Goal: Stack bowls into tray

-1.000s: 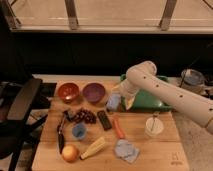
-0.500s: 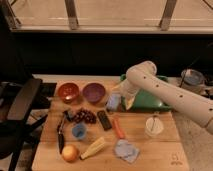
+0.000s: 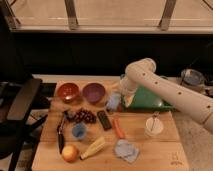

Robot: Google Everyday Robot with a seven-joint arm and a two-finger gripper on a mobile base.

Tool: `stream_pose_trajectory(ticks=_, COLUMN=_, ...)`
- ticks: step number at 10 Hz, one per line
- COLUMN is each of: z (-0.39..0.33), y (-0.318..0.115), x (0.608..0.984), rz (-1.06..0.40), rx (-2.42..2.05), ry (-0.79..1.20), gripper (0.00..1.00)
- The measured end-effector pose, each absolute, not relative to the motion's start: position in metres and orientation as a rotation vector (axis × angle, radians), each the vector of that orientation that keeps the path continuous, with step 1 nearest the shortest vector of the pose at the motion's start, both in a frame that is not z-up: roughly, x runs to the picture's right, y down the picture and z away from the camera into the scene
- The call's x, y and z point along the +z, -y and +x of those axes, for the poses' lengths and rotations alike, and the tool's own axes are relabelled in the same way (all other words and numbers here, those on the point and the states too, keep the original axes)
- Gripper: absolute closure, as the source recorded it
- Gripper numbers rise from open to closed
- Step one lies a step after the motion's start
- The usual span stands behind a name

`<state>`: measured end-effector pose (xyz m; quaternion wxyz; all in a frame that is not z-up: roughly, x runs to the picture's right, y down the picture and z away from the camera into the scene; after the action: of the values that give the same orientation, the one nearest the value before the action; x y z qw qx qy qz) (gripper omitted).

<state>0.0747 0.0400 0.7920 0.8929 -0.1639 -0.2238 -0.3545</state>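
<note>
The orange-red bowl and the purple bowl sit side by side at the back of the wooden board, close together, neither one in the tray. Both are on the view's left of the gripper, the purple one nearer to it. The gripper hangs low between the purple bowl and the green tray, right at the tray's near-left edge, and it is open. The arm crosses over the tray. In front of the gripper lie a dark flat block and a carrot. Grapes and a small blue cup lie further left. The apple sits well apart, at the board's front.
</note>
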Motion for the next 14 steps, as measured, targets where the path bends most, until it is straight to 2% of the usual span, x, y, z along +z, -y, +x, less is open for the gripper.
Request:
stream_pose_trajectory(ticks=7, z=-0.086, y=-0.031, x=0.781, rz=-0.277, rx=-0.992, ry=0.65, gripper=0.23)
stream_pose_trajectory(ticks=14, z=-0.097, y=-0.031, x=0.783, rz=-0.269, rx=-1.009, ry=0.659, gripper=0.23)
